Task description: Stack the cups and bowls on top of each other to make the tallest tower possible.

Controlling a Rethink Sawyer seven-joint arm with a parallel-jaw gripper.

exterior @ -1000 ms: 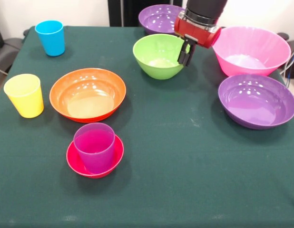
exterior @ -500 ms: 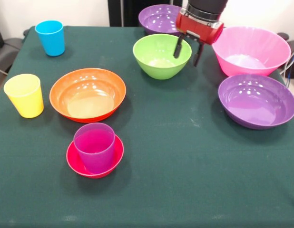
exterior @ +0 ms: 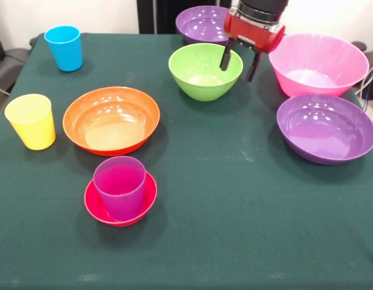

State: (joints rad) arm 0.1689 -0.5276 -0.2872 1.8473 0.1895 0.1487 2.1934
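Hovering with jaws spread and empty: gripper (exterior: 239,64), straddling the right rim of the lime green bowl (exterior: 204,70), one finger inside, one outside. Sitting as the only stack: purple cup (exterior: 119,186) standing upright in the small red bowl (exterior: 96,204) at the table's near side. Resting singly on the green cloth (exterior: 235,199): wide orange bowl (exterior: 111,119), yellow cup (exterior: 31,121), blue cup (exterior: 64,48), pink bowl (exterior: 319,63), near purple bowl (exterior: 326,127), far purple bowl (exterior: 201,24).
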